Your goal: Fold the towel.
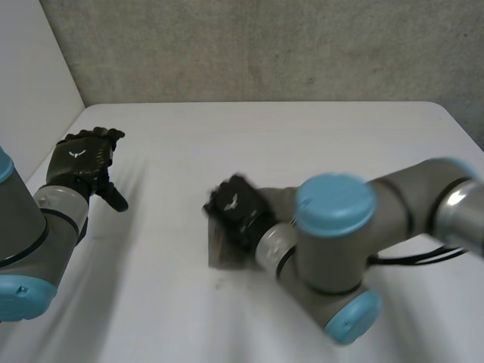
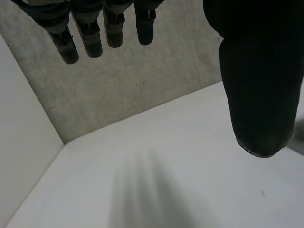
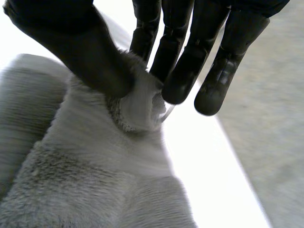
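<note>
At left, above white table, left hand with fingers straight and loose, holding nothing. Mid-table, right hand pinching a tuck of towel between thumb and fingers (arm hiding part). Grey, fluffy, laid out flat but for the pinched part.
</note>
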Tool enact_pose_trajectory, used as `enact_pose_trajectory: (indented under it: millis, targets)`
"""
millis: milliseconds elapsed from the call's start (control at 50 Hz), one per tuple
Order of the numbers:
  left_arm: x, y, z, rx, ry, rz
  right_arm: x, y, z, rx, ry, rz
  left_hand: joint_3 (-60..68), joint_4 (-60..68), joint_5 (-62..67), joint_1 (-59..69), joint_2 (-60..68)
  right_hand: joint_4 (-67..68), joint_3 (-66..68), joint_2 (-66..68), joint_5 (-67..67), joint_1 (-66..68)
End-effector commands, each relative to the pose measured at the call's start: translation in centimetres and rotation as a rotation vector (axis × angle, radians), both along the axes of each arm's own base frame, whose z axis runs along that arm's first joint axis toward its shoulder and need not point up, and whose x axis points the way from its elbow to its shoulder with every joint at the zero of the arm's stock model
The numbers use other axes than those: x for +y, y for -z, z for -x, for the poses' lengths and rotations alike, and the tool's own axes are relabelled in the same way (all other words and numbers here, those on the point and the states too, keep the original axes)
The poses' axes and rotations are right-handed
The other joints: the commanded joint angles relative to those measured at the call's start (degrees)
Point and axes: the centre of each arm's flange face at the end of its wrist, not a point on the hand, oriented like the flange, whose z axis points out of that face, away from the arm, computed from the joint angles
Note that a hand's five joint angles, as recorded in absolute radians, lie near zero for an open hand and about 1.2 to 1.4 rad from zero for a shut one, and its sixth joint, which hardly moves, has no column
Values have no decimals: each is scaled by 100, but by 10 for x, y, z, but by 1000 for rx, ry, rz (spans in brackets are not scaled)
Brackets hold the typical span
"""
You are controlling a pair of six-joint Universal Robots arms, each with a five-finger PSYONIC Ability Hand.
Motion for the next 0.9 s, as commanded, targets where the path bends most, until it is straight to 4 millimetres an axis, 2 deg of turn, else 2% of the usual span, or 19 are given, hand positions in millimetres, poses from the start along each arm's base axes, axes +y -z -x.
enact_pose_trajectory:
  millis: [20,40,60,100,120,160,180,260,340,380,480,620,640,660,700,720,740,840,900]
  targets:
    - [6,-13,8,19,52,36,8,4,-3,6,22,-7,47,42,-161,15,53,-6082,-6089,-6038,-6048,-6058]
    - [9,-18,11,29,73,48,6,-16,0,-32,60,12,168,163,-40,136,174,-6082,-6089,-6038,-6048,-6058]
    - [9,-18,11,29,73,48,6,-16,0,-33,60,12,170,165,-39,138,175,-6082,-6089,-6038,-6048,-6058]
    - [13,-32,20,58,113,81,-8,-40,15,-114,150,-14,220,215,12,188,226,-6082,-6089,-6038,-6048,-6058]
    - [13,-32,20,58,113,81,-8,-40,15,-114,150,-14,220,215,12,188,226,-6082,-6089,-6038,-6048,-6058]
    - [14,-42,25,79,132,109,-33,-52,44,-189,269,-75,220,215,12,188,226,-6082,-6089,-6038,-6048,-6058]
    - [16,-51,30,98,146,127,-33,-52,44,-190,270,-75,220,215,12,188,226,-6082,-6089,-6038,-6048,-6058]
    - [20,-74,42,124,183,134,-50,-66,87,-257,397,-123,170,165,-39,138,175,-6082,-6089,-6038,-6048,-6058]
    - [22,-87,47,134,197,126,-58,-56,117,-218,486,-168,153,148,-56,121,158,-6082,-6089,-6038,-6048,-6058]
    - [23,-92,50,143,204,118,-62,-34,144,-156,566,-252,153,148,-56,121,158,-6082,-6089,-6038,-6048,-6058]
    - [26,-101,68,190,249,86,-58,-6,170,-111,602,-356,153,148,-56,121,158,-6082,-6089,-6038,-6048,-6058]
    - [30,-96,79,216,274,21,-60,20,190,-128,602,-442,187,182,-22,155,192,-4308,-4314,-4264,-4273,-4283]
    - [30,-92,80,217,273,1,-62,25,192,-135,606,-448,187,182,-22,155,192,-3009,-3015,-2965,-2974,-2984]
    - [30,-92,80,217,273,1,-62,25,192,-135,606,-448,187,182,-22,155,192,-2996,-3002,-2952,-2961,-2971]
    - [30,-90,80,217,271,-15,-72,28,197,-160,624,-414,170,165,-39,138,175,-183,-190,-139,-149,-159]
    - [31,-88,80,215,271,-25,-72,28,197,-160,624,-413,170,165,-39,138,175,-170,-176,-126,-135,-145]
    - [32,-87,80,212,270,-32,-77,27,199,-171,628,-385,170,165,-39,138,175,907,900,951,941,932]
    - [32,-86,79,210,268,-41,-91,11,196,-204,614,-290,170,165,-39,138,175,918,911,962,952,942]
    - [32,-85,78,209,266,-43,-101,-12,186,-230,590,-204,170,165,-39,138,175,918,911,962,952,942]
